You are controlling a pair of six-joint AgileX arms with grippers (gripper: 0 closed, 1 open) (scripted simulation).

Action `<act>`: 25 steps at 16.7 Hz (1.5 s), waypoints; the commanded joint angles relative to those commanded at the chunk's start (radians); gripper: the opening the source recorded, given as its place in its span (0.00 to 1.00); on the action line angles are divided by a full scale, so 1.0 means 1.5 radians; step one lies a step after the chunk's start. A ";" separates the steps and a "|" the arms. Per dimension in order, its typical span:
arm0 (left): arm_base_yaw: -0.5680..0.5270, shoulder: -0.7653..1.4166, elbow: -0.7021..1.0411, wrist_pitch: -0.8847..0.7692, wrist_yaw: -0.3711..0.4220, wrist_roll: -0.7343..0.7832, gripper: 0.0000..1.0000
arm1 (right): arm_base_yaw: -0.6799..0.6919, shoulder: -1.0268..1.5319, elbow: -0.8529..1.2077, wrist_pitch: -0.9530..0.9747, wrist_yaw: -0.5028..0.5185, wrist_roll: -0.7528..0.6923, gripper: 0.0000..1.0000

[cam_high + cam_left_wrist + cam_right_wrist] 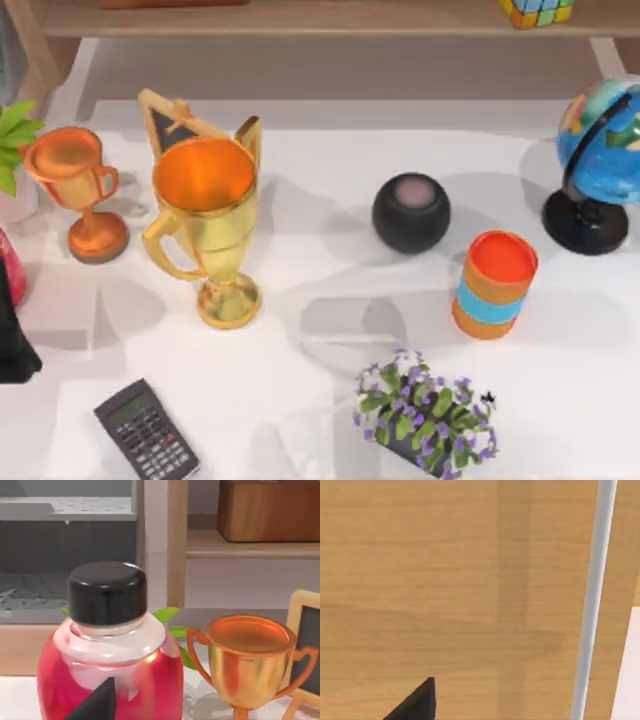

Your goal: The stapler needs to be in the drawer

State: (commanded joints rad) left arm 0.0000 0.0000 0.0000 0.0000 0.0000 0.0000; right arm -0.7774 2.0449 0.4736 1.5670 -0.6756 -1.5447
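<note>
Right now left gripper [95, 705] sits at table [320, 400] left edge, by red bottle [107, 670]; can't tell claw state; right gripper [417, 702] faces wood panel [445, 580], claw state unclear too.

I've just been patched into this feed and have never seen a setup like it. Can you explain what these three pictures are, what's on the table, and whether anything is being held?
This is a simulated pair of AgileX arms at a white table. One picture looks down from above; the other two come from cameras on each arm's wrist.

From above, left to right: a small copper trophy cup, a large gold trophy cup with a small wood-framed chalkboard behind it, a black round speaker, an orange can with a blue band and a blue globe on a black stand. Nearer the front lie a dark calculator and a pot of purple flowers.

The left wrist camera faces a red bottle with a black cap, with a grey drawer unit behind it. The right wrist camera faces a wooden panel.

I cannot make out a stapler, nor anything held.
</note>
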 joint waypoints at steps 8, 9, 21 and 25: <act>0.000 0.000 0.000 0.000 0.000 0.000 1.00 | 0.017 -0.004 -0.025 0.030 -0.025 -0.004 1.00; 0.000 0.000 0.000 0.000 0.000 0.000 1.00 | 0.020 -0.003 -0.022 0.029 -0.024 -0.004 1.00; 0.000 0.000 0.000 0.000 0.000 0.000 1.00 | 0.059 0.011 0.026 -0.005 0.013 -0.005 0.77; 0.000 0.000 0.000 0.000 0.000 0.000 1.00 | 0.059 0.011 0.026 -0.005 0.013 -0.005 0.47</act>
State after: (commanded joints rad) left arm 0.0000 0.0000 0.0000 0.0000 0.0000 0.0000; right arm -0.6888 2.0607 0.5131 1.5589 -0.6554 -1.5528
